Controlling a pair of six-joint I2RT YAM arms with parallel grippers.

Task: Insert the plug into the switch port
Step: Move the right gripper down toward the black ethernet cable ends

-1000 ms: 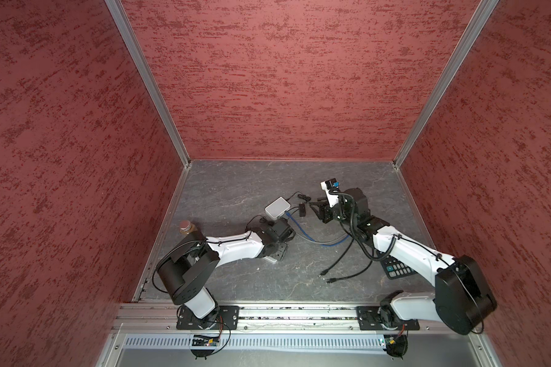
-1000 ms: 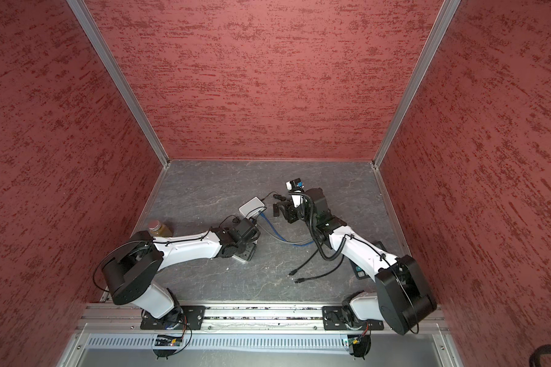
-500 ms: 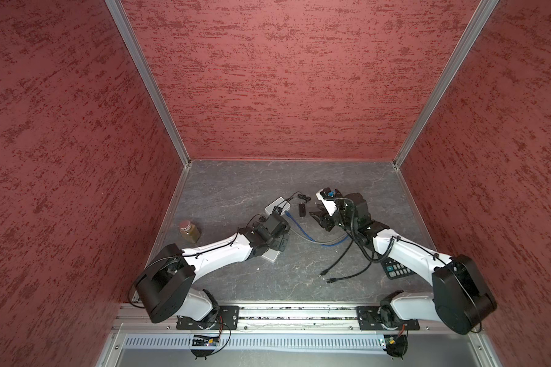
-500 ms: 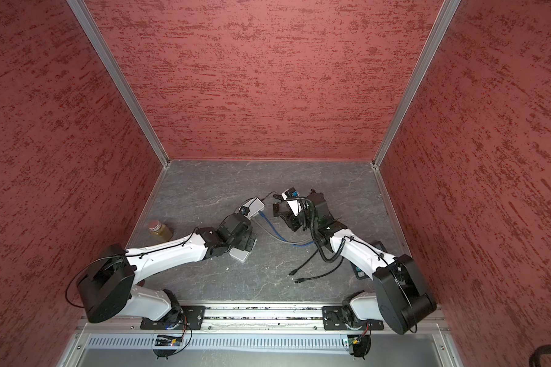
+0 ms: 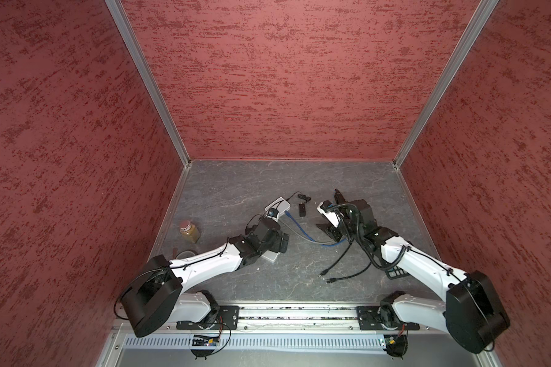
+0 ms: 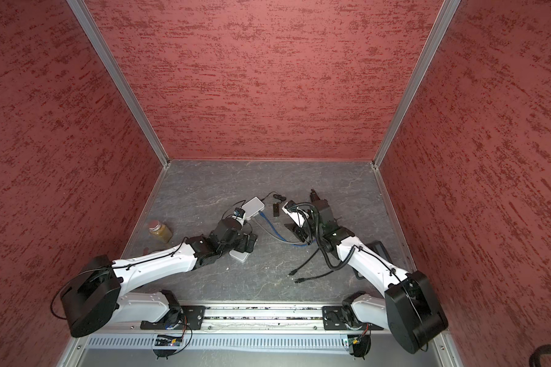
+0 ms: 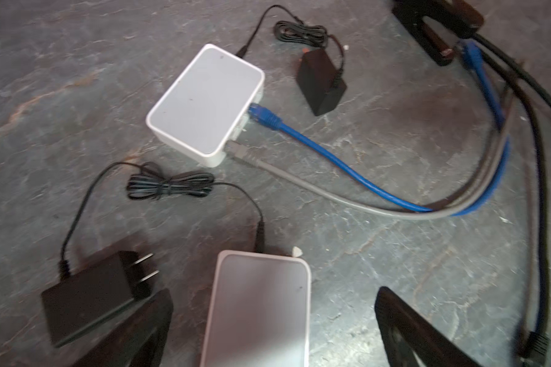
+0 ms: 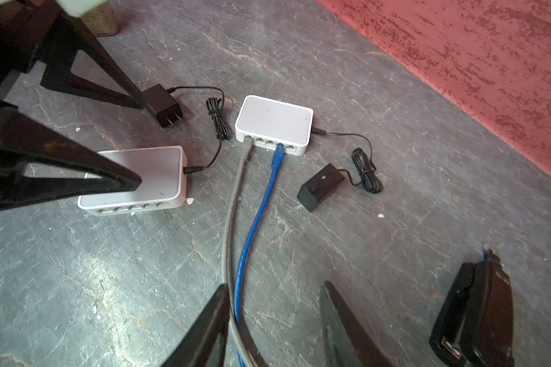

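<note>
Between the half-spread fingers of the right gripper [image 8: 274, 284] run the blue cable [image 8: 251, 228] and grey cable [image 8: 229, 222], unpinched; we cannot make out their free plugs. We judge a plug light and rigid with a brittle latch, best gripped by its boot. Further left, the left gripper [image 7: 274, 290], spread wide, straddles the near switch [image 7: 261, 317], whose ports are empty. The left arm [image 5: 204, 267] and right arm [image 5: 420, 270] reach low toward the middle.

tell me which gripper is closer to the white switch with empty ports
Left. The left gripper hangs open over that switch; the right gripper is apart from it, above the blue cable.
</note>
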